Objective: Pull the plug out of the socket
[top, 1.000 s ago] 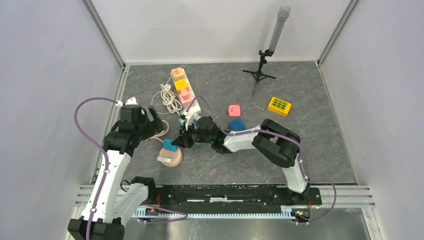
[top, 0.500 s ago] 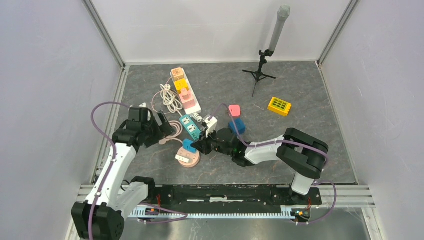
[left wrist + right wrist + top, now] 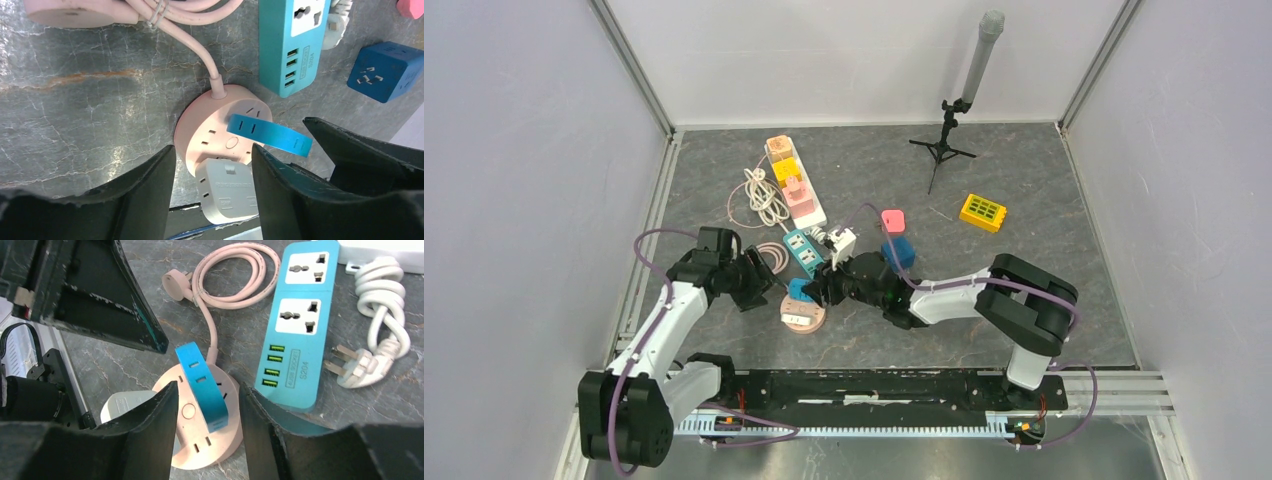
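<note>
A round pink socket (image 3: 805,316) (image 3: 212,132) (image 3: 200,442) lies on the stone floor between the two arms. On its face a blue plug (image 3: 799,290) (image 3: 270,134) (image 3: 202,385) stands tilted. A white plug (image 3: 794,320) (image 3: 227,192) (image 3: 122,405) sits at its near rim. My left gripper (image 3: 761,287) (image 3: 212,195) is open around the white plug, the right finger close against it and a gap on the left. My right gripper (image 3: 821,290) (image 3: 207,432) is open astride the blue plug, with a gap on both sides.
A teal power strip (image 3: 804,252) (image 3: 297,315) lies just behind the socket, with a coiled white cable (image 3: 380,315) beside it. A blue cube adapter (image 3: 898,251) (image 3: 385,70), a pink adapter (image 3: 892,219), a white strip with coloured plugs (image 3: 794,180), a yellow block (image 3: 982,212) and a tripod (image 3: 946,140) stand farther back.
The socket slid right with the right gripper, which has since opened off the blue plug. The left arm came in from the left and its jaws have narrowed around the white plug.
</note>
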{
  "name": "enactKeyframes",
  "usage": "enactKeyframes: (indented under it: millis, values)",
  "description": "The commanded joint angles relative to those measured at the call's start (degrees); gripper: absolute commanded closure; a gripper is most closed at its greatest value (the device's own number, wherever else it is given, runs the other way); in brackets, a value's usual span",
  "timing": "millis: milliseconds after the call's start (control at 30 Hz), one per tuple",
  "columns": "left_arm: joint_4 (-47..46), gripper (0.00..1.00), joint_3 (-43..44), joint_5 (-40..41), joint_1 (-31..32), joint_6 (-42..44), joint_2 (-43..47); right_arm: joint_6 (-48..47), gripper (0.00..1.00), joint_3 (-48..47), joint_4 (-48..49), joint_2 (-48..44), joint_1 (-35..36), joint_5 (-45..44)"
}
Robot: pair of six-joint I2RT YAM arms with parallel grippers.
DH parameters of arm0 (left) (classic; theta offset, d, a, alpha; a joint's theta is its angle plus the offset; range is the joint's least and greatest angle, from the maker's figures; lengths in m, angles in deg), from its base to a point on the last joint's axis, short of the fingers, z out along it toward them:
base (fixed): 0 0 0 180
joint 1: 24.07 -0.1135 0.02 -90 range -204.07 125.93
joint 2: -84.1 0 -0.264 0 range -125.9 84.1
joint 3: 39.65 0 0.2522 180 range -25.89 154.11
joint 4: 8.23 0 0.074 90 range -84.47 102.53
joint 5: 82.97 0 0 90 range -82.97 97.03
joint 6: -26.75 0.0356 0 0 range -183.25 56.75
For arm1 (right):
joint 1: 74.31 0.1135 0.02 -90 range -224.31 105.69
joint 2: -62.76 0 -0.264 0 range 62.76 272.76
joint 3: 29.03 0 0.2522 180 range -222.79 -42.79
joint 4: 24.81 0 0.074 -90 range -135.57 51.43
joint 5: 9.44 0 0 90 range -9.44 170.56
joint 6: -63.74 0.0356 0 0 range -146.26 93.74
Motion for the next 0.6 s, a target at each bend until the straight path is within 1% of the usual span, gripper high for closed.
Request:
enactKeyframes:
  millis: [0,67,167,200,300,367,400,500,567]
  values:
    - [-1.91,0.39,-0.98,-2.47,-0.11,-2.75,-0.25,-3.02,0.45,-4.45,-2.61,1.31,-0.56,5.04]
    - [-1.91,0.41,-1.52,-2.52,-0.1,-2.75,-0.37,-4.82,0.4,-6.28,-5.06,1.99,-1.16,7.12]
    - [-1.44,0.42,-1.75,-1.99,-0.11,-2.88,-0.5,-8.08,0.36,-9.09,-8.71,2.94,-2.63,11.6]
    - [-1.41,0.43,-1.75,-1.84,-0.11,-3.01,-0.38,-9.47,0.36,-9.9,-9.72,3.23,-2.98,13.07]
    - [-1.39,0.43,-1.82,-1.61,-0.09,-3.53,0.1,-13.68,0.41,-13.7,-13.38,5.35,-3.92,21.13]
    - [-0.89,0.43,-1.73,-1.46,-0.1,-3.67,0.38,-15.65,0.48,-15.22,-14.96,6.41,-3.95,24.69]
    - [-0.55,0.43,-1.74,-1.38,-0.11,-3.55,0.57,-15.76,0.53,-15.24,-14.74,6.68,-3.95,25.53]
    - [1.88,0.42,-0.5,0.77,-0.11,-2.33,0.67,-14.73,0.7,-15.43,-14.13,7.07,-3.94,24.34]
    - [3.95,0.41,0.99,2.75,-0.09,-1.57,0.99,-13.52,0.77,-14.96,-12.95,7.1,-3.95,22.37]
